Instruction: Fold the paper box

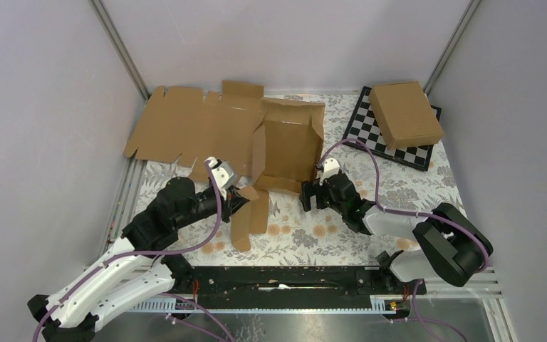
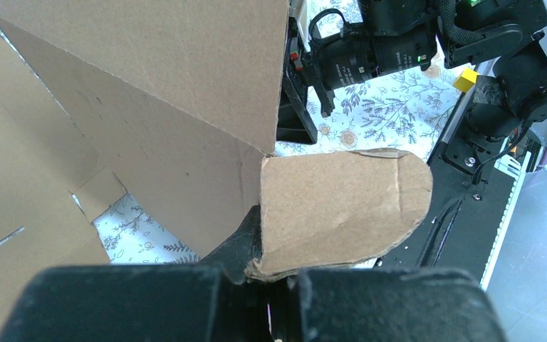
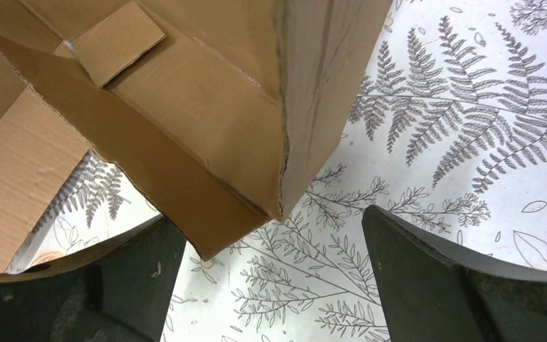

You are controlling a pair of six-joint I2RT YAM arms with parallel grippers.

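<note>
The plain brown die-cut cardboard paper box (image 1: pixel 285 146) sits mid-table on the fern-printed table (image 1: pixel 313 235). It is half formed, with its walls raised around the base, flaps splayed and raw corrugated edges. The left gripper (image 1: pixel 236 191) has its jaws clamped on a rounded tab (image 2: pixel 342 206) at the box's near left corner. The right gripper (image 1: pixel 312 198) holds its jaws wide at the near right corner. Lettering on the black camera lens (image 2: pixel 356 60) is too small to read.

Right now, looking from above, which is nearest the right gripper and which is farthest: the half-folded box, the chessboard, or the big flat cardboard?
From the right gripper:
1. paper box, right at its open jaws.
2. chessboard, back right.
3. flat cardboard sheet, back left.
</note>
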